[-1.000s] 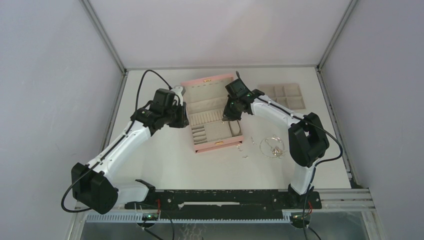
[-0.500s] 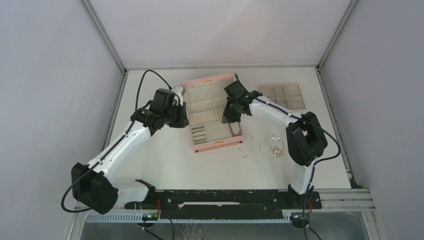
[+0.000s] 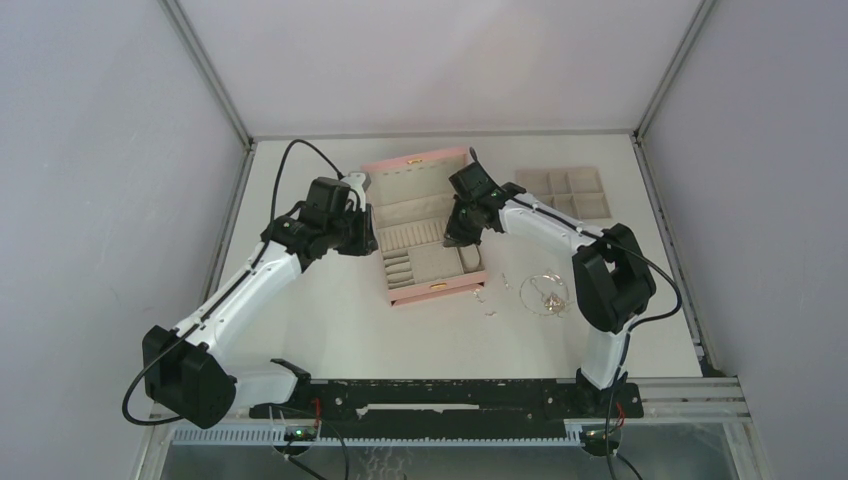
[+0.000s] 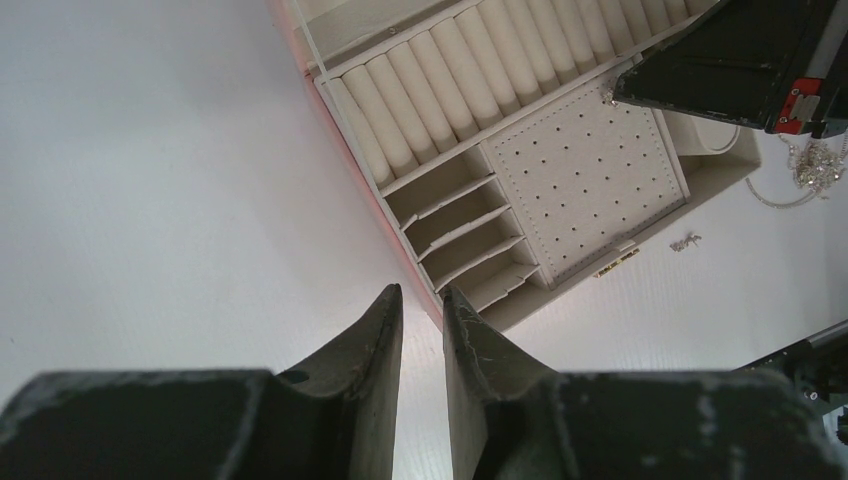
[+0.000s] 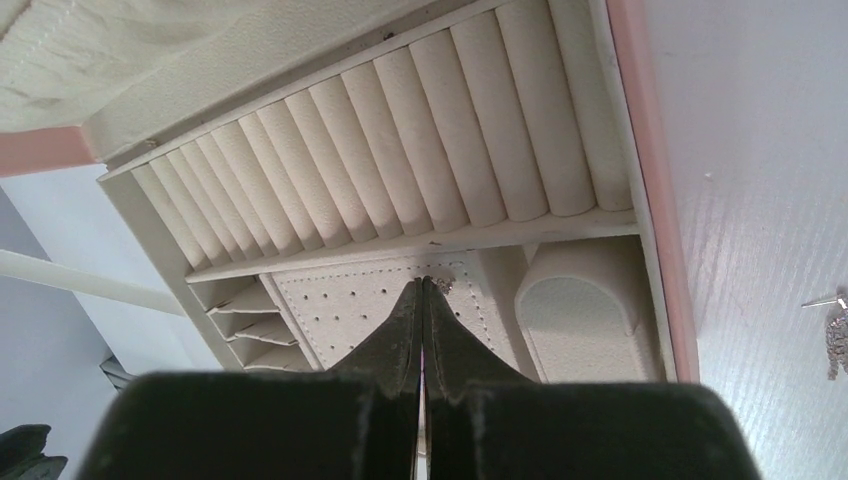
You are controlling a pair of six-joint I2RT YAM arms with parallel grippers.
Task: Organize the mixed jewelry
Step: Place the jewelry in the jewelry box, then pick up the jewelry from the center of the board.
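The pink box [image 3: 436, 289] lies open, showing ring rolls [image 5: 400, 150], a perforated earring panel [image 5: 340, 300] and small slots [image 4: 455, 225]. My right gripper [image 5: 421, 282] is shut, its tips on the panel's upper edge with a tiny silver earring [image 5: 447, 286] at them; it also shows in the top view [image 3: 452, 238]. The looped chain necklace and small silver bits [image 3: 545, 293] lie on the table right of the box, and two more bits [image 3: 481, 296] lie by its front corner. My left gripper [image 4: 422, 295] is slightly open and empty, over the table by the box's left wall.
A flat beige compartment tray [image 3: 565, 190] lies at the back right. A loose earring [image 4: 685, 242] lies just in front of the box. The box lid [image 3: 415, 165] stands up behind the right gripper. White walls enclose the table.
The right gripper has shifted very slightly left over the earring panel. The left arm has not moved.
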